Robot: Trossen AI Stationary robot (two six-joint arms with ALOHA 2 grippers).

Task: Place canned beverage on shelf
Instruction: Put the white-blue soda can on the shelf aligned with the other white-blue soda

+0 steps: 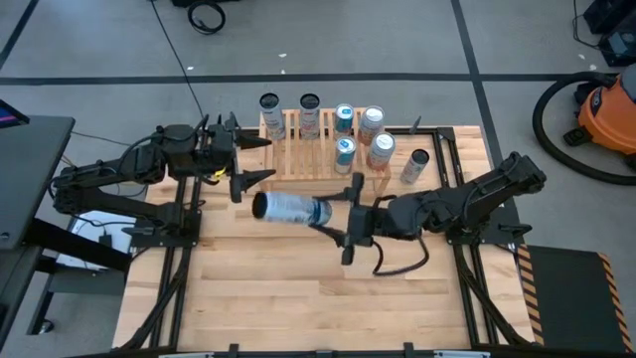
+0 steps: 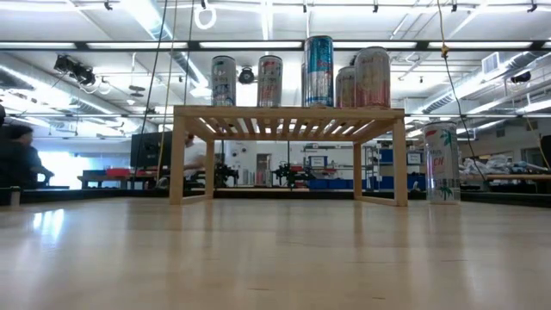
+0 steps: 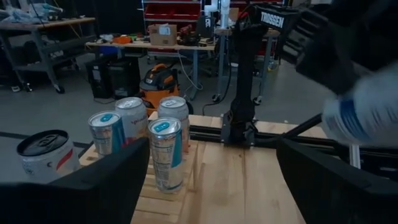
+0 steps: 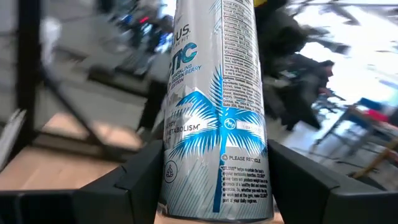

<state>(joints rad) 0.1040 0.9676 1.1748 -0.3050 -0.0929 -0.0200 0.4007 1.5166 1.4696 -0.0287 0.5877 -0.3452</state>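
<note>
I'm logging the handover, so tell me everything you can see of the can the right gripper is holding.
The can is tall and slim, silver-white with a light blue palm-leaf print and fine blue text. It looks like aluminium and undented. It lies on its side, held above the wooden table in front of the shelf, its end pointing toward the left gripper. The right gripper is clamped on one end; the left one stands open, apart from it. Nothing else touches it.

Orange shop vacuum (image 1: 608, 111) beside wooden table (image 1: 298, 288).

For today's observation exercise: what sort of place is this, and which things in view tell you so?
Probably a robotics lab or workshop: workbenches with gear, an orange shop vacuum, exposed ceiling pipes and lights.
</note>
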